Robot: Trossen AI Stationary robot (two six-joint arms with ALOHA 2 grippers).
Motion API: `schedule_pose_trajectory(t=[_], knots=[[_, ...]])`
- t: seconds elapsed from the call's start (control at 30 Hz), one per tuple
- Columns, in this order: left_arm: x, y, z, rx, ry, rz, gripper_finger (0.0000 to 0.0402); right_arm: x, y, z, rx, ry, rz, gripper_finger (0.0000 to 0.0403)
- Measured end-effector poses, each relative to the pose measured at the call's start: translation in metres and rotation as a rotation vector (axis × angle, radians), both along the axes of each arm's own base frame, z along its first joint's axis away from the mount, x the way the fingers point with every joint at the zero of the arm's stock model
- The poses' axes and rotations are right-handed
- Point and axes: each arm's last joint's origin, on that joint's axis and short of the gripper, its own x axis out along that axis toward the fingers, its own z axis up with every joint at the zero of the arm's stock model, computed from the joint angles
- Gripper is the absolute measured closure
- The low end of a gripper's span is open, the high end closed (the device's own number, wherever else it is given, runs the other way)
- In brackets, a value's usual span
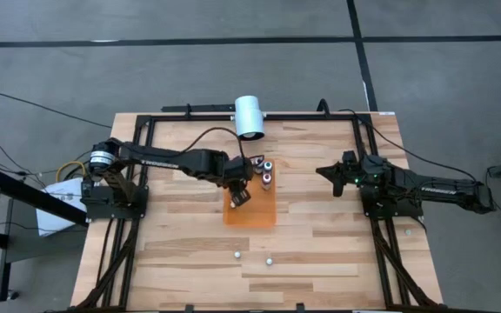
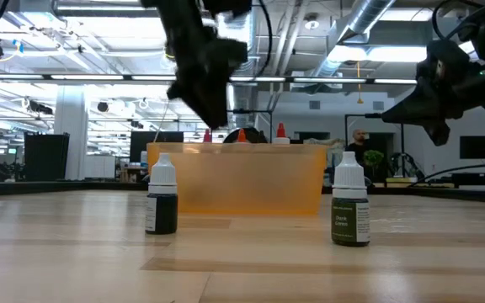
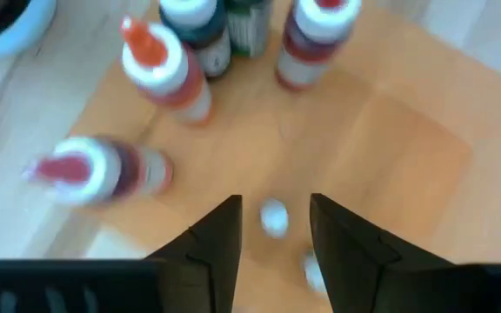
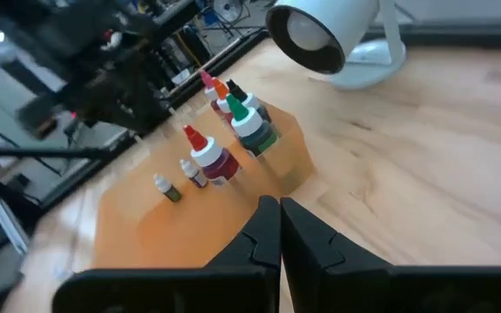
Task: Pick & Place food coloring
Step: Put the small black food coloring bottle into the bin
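Observation:
Several food coloring bottles (image 3: 163,74) with coloured tips stand in a cluster in the far part of the orange bin (image 1: 263,213); one red-tipped bottle (image 3: 90,169) stands a little apart. Two tiny white-capped bottles (image 3: 274,217) stand in the bin right below my left gripper (image 3: 272,235), which hangs open above them with nothing between its fingers. Two more bottles, a dark teal one (image 2: 161,202) and a dark green one (image 2: 349,206), stand on the bare wood near the table's near edge. My right gripper (image 4: 278,217) waits shut at the table's right, clear of everything.
A big white lamp stands at the table's far edge, just behind the bin. A black frame (image 1: 146,139) runs round the table. Bare wood lies between the bin and the two near bottles (image 1: 237,256). Far behind the table a person (image 2: 358,139) shows.

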Motion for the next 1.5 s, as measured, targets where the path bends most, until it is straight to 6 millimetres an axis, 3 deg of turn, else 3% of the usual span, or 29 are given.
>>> schedule_pose_trajectory(t=[0.23, 0.53, 0.63, 0.9, 1.07, 1.27, 1.5], knots=[[-0.01, -0.037, 0.041, -0.164, 0.1, 0.024, 0.0274, 0.0, 0.0, -0.001, 0.14, -0.031, -0.043, 0.0402], [-0.022, -0.113, 0.048, -0.396, 0.083, 0.239, 0.0274, 0.0, 0.0, -0.001, 0.149, -0.034, -0.047, 0.0402], [-0.026, -0.134, 0.048, -0.411, 0.036, 0.327, 0.0274, 0.0, 0.0, -0.002, 0.077, -0.005, -0.024, 0.0402], [-0.03, -0.168, 0.037, -0.386, -0.01, 0.381, 0.0274, -0.003, 0.001, -0.009, -0.033, 0.11, 0.026, 0.0402], [-0.022, -0.18, 0.026, -0.391, -0.036, 0.358, 0.0274, -0.001, 0.006, -0.007, -0.202, 0.134, 0.126, 0.0402], [-0.009, -0.2, -0.002, -0.411, -0.026, 0.352, 0.0274, 0.0, 0.011, -0.007, -0.244, 0.131, 0.19, 0.0402], [0.005, -0.211, -0.027, -0.434, -0.101, 0.482, 0.0274, 0.0, 0.015, -0.008, -0.252, 0.137, 0.228, 0.0402]])
